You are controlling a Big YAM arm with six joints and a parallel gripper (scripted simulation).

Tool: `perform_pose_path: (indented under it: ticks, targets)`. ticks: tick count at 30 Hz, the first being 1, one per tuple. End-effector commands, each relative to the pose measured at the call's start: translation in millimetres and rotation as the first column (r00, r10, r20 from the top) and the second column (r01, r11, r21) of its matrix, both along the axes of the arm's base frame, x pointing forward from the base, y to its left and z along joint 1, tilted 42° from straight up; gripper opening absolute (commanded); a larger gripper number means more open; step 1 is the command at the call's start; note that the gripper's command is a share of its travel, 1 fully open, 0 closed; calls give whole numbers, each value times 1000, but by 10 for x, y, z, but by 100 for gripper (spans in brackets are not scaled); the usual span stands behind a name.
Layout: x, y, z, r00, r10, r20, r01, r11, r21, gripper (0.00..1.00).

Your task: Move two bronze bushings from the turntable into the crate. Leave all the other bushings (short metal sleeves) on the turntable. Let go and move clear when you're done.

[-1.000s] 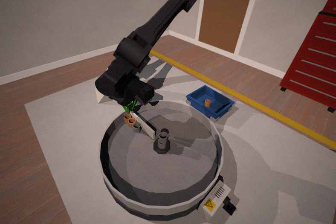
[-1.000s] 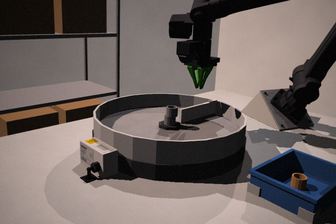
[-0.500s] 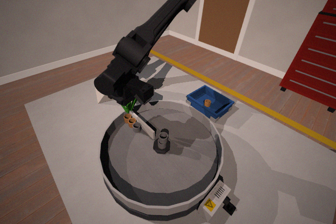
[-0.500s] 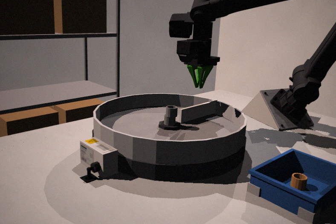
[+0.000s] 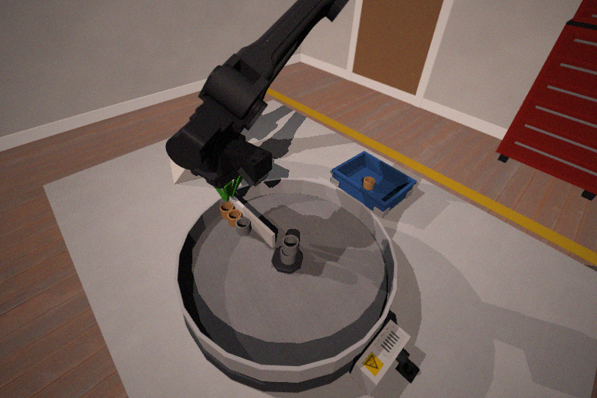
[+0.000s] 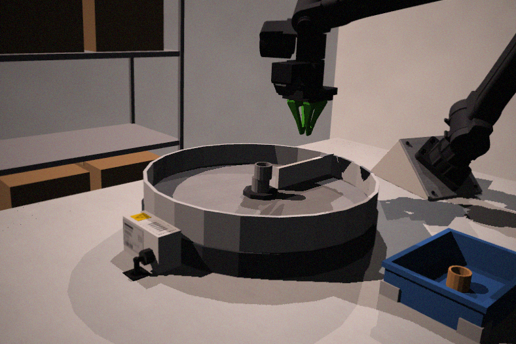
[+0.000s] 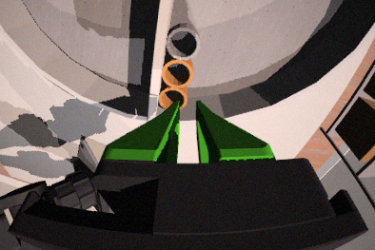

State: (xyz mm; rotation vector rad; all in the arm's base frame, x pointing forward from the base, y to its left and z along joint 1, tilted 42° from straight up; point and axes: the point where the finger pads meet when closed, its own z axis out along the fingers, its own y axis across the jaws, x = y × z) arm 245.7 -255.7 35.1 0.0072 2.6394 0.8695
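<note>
My gripper [image 5: 228, 199] [image 6: 305, 134] [image 7: 187, 107] is nearly closed and empty, with a narrow gap between its green fingertips. It hangs above the turntable's [image 5: 289, 375] [image 6: 266, 233] edge, near the outer end of a bushing row. In that row, one bronze bushing [image 5: 226, 215] [image 7: 185, 94] is outermost, a second bronze bushing [image 5: 235, 223] [image 7: 164, 74] stands beside it, and a grey bushing [image 5: 243, 230] [image 7: 196, 45] is innermost. A grey bushing [image 5: 290, 249] [image 6: 262, 172] sits on top of the central post. Another bronze bushing [image 5: 368, 185] [image 6: 458, 282] stands upright in the blue crate [image 5: 348, 191] [image 6: 433, 303].
A pale upright divider [image 5: 263, 229] [image 6: 304, 171] [image 7: 159, 64] runs close beside the row, from the rim towards the centre. The turntable has a raised wall all round. A white control box [image 5: 386, 347] [image 6: 152, 240] is at its outer side, opposite the arm's base [image 6: 404, 168].
</note>
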Motion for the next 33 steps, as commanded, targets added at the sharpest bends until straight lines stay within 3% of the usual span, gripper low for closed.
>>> perform_pose_path:
  ticks: [1, 33]
  targets:
    - [23, -239, 20, 1000, -11, 25, 12, 999, -40, 13]
    - [43, -225, 38, 1000, -6, 26, 7, 999, -43, 13]
